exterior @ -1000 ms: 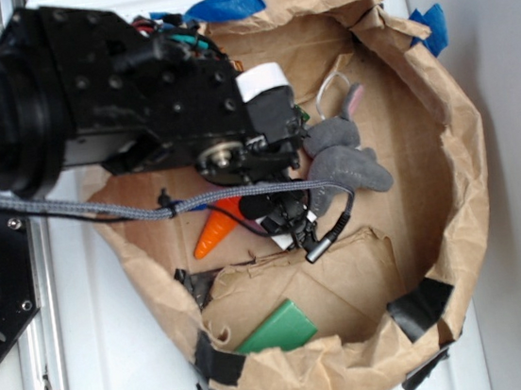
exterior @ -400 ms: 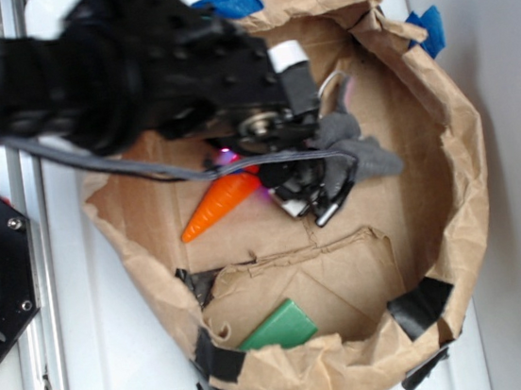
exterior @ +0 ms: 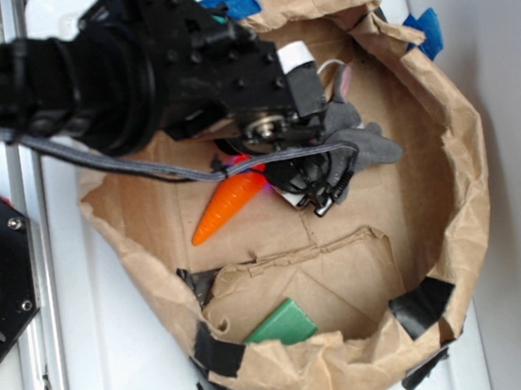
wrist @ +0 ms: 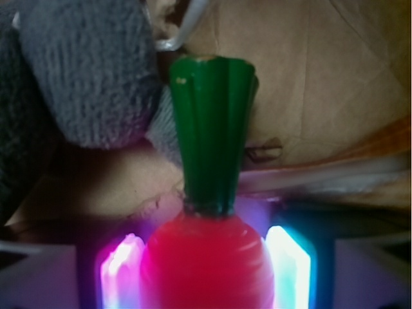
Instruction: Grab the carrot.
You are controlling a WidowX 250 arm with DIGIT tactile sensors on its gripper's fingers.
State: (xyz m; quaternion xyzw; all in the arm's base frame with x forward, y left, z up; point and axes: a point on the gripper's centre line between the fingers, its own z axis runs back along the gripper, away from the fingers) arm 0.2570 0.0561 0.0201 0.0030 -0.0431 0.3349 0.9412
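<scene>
In the exterior view a crumpled brown paper bag (exterior: 443,134), folded down into a shallow basin and patched with black tape, lies on the white worktop (exterior: 120,364); the black arm reaches in from the bag's left edge and covers its upper-left part; the carrot (exterior: 229,206) lies on the bag's floor left of centre, its pointed tip aimed toward the lower-left rim, its thick end hidden under the gripper (exterior: 282,175); from here I cannot tell how far the fingers stand apart, since the wrist housing and a grey cable cover them; a grey plush (exterior: 358,140) lies just beside the gripper on its right, toward the bag's upper-right rim; a flat green block (exterior: 281,324) rests near the bag's bottom rim, well apart from the carrot; blue tape (exterior: 430,27) shows at the bag's top-right edge.

In the wrist view the carrot (wrist: 206,264) fills the lower middle, its ribbed dark green stem (wrist: 212,135) pointing away from the camera; the fingers (wrist: 290,267) glow pink on one side and cyan on the other, each pressed against the carrot's orange body, so they are closed on it but still wide apart; the grey plush (wrist: 84,71) sits at upper left, just beside the stem; brown paper lies behind.
</scene>
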